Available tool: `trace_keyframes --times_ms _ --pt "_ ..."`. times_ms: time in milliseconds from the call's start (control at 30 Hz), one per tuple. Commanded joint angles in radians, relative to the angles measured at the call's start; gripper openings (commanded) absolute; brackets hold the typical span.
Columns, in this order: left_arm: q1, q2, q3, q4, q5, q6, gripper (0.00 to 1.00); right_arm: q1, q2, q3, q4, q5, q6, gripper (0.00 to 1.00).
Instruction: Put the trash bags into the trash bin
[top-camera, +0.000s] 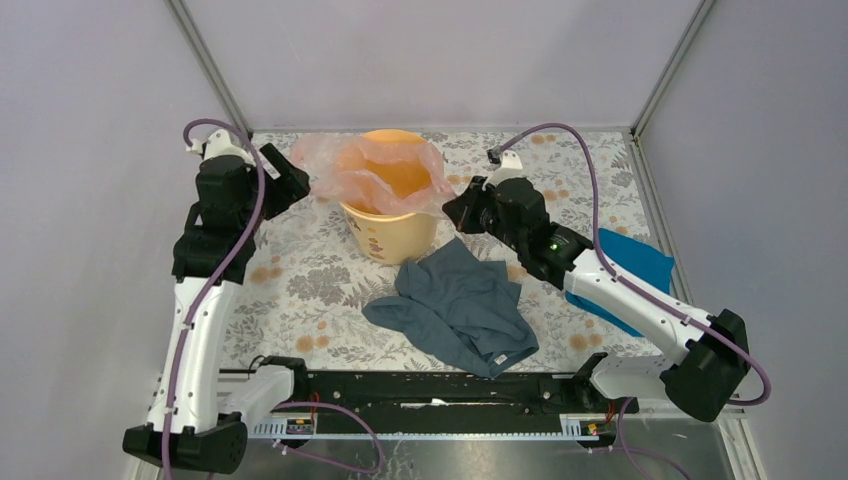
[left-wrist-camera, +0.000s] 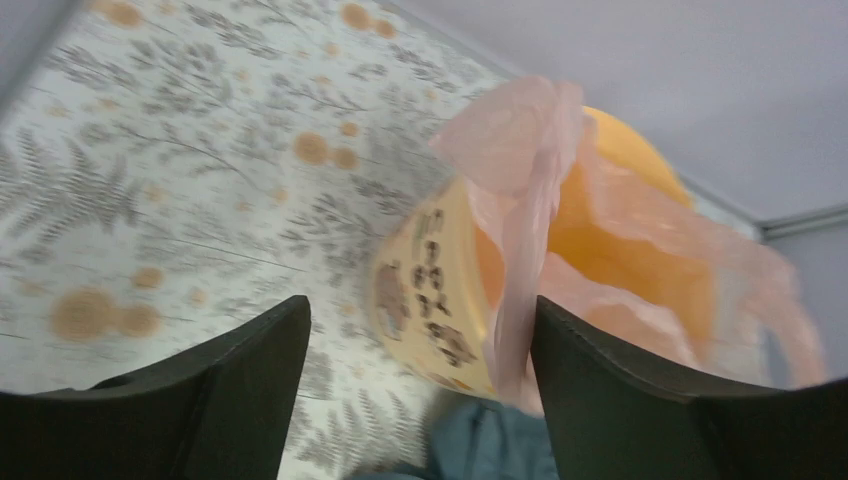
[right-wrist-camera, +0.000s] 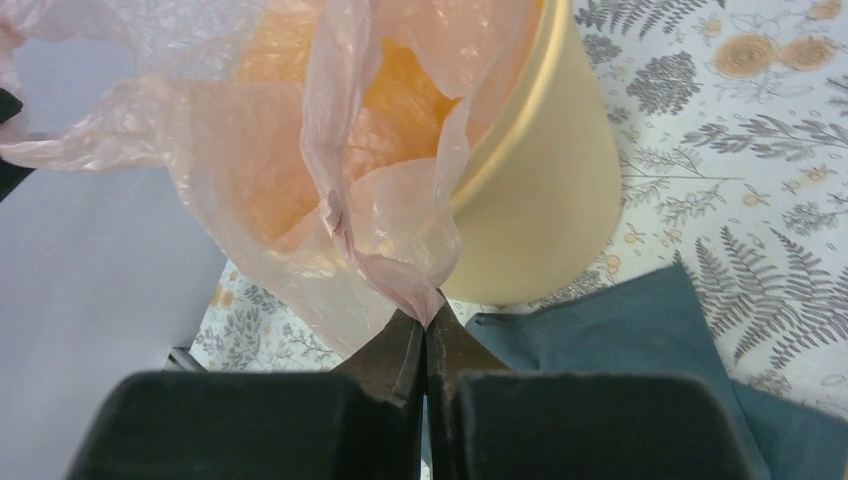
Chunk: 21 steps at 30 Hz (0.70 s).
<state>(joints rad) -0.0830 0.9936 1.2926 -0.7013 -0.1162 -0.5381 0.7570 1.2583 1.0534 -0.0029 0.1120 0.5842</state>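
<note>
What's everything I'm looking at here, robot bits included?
trash bag: one, translucent pale pink, draped over the mouth of the bin, partly inside it
trash bin: one, yellow-orange, upright near the far middle of the table
garment: one, grey-blue, crumpled on the table just in front of the bin
folded cloth: one, bright blue, at the right side of the table, partly under the right arm
table cover: one, white with grey ferns and orange flowers, over the tabletop
left arm, right arm: two, white and black with purple cables, bolted at the near edge
left gripper: one, black, open, left of the bin
right gripper: one, black, shut on the bag's edge, right of the bin
</note>
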Motion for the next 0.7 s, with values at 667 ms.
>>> trace_keyframes --times_ms 667 --pt "-0.341 0.043 0.068 -0.019 -0.201 -0.720 0.86 0.005 -0.056 -0.025 0.102 -0.110 -0.019 0.00"
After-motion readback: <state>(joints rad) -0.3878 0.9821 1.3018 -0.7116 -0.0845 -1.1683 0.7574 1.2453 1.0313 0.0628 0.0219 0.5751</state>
